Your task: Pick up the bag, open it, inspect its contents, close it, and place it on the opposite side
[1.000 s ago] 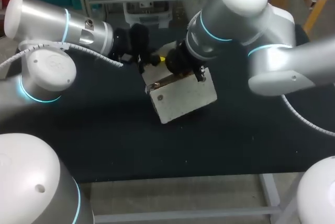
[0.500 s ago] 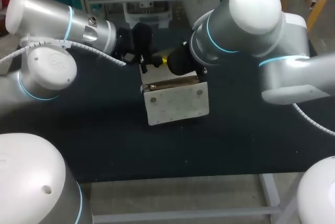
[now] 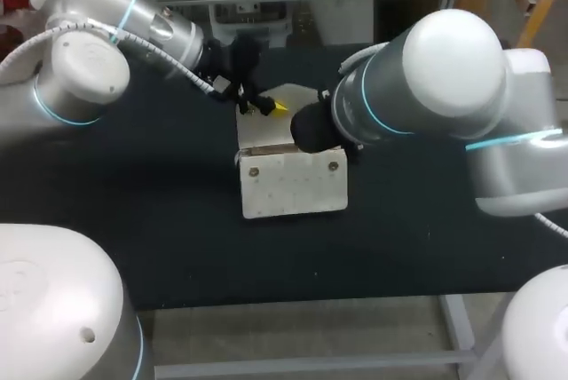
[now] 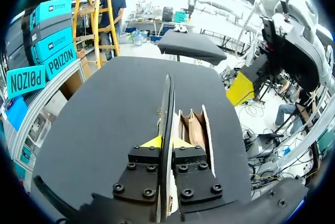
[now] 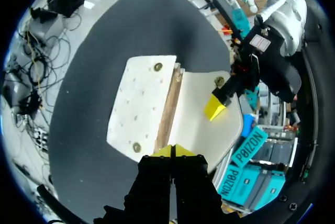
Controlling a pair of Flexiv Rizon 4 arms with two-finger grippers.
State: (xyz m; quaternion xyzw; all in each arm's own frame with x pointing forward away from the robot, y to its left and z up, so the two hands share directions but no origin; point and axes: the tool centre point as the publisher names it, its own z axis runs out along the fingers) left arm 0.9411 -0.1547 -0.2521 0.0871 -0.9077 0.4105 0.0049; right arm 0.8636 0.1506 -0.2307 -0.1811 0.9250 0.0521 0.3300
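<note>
Since a moment before, swung the bag (image 3: pixel 293 186) from a skew to square with the near edge of the counter (image 3: pixel 160 220), and drew it slightly nearer. Folded the flap (image 3: pixel 266 122) further back toward the far edge. Lay mid-counter, long axis left to right, mouth toward the far edge. Kept the left claw (image 4: pixel 168 141) clenched on the flap's corner. Found the right claw (image 5: pixel 172 149) pinched on the bag's right end by the mouth, but hidden from above behind the right arm (image 3: pixel 426 87). Made out only brown lining (image 4: pixel 191 130) inside.
</note>
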